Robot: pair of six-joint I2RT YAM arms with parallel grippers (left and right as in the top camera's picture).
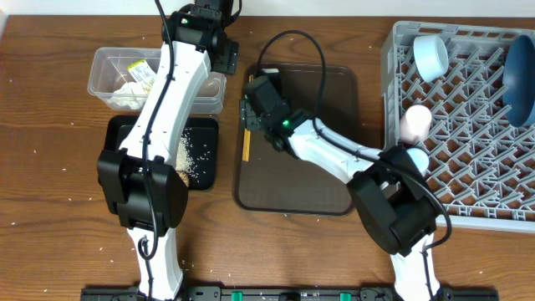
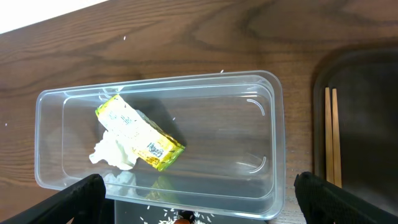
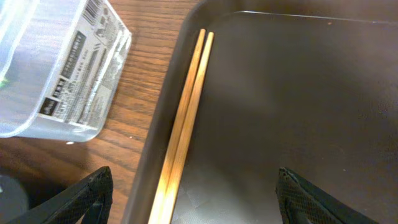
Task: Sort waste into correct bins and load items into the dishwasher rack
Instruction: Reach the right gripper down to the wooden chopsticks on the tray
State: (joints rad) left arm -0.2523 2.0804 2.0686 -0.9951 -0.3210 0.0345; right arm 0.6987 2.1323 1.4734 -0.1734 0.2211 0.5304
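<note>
Two thin wooden chopsticks (image 3: 186,118) lie side by side along the left rim of the dark brown serving tray (image 3: 298,93). My right gripper (image 3: 194,173) hovers open over them, and they pass between its fingers nearer the left one; overhead it is the right gripper (image 1: 249,113). My left gripper (image 2: 199,180) hangs open above the clear tub (image 2: 267,124), which holds a yellow-green wrapper (image 2: 140,134) and white tissue (image 2: 112,154). The black tray (image 1: 209,134) holds loose rice (image 1: 194,152). The grey rack (image 1: 468,180) carries a blue dish (image 1: 518,75), a light-blue bowl (image 1: 431,54), a pink cup (image 1: 415,121) and a light-blue cup (image 1: 415,157).
The tub stands close to the serving tray's left rim, with a strip of wooden table (image 3: 140,74) between them. The rack stands just right of the serving tray. Stray rice grains dot the table (image 1: 50,184) at the left.
</note>
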